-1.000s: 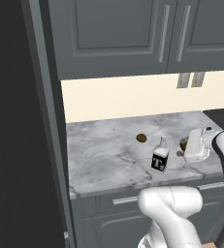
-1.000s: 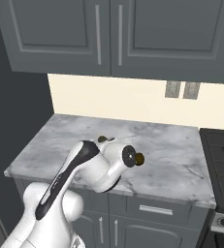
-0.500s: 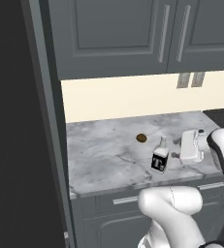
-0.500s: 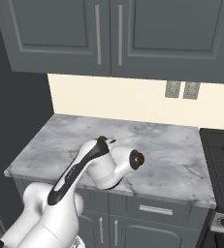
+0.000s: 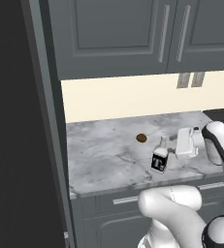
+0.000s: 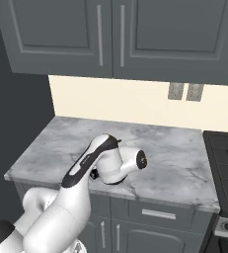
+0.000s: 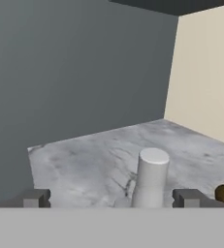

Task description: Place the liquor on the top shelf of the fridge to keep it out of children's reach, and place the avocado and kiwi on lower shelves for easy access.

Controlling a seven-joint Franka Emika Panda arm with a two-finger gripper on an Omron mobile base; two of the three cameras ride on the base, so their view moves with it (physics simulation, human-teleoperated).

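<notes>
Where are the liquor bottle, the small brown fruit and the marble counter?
liquor bottle (image 5: 159, 160), left base view, on its black label.
small brown fruit (image 5: 141, 138), left base view, on its top.
marble counter (image 5: 101, 157), left base view, on bare marble.

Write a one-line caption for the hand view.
Open gripper lined up on the liquor bottle's pale cap, above the marble counter.

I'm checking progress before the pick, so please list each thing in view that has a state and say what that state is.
liquor: upright on the counter, cap on, not gripped.
gripper: open, one fingertip on each side of the bottle's cap, not closed on it.
kiwi: resting on the counter, apart from the bottle.
upper cabinets: doors closed.
counter drawer: closed.
</notes>
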